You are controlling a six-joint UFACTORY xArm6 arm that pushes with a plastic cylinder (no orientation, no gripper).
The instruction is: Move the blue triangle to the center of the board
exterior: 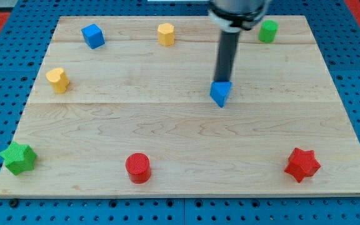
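Near edge: green star, red cylinder, red star | mid-board: blue triangle near centre, slightly toward the view's right; my tip touches its top side, a bare rod grasping nothing | left: yellow block | far edge: blue cube, yellow hexagon, green cylinder.
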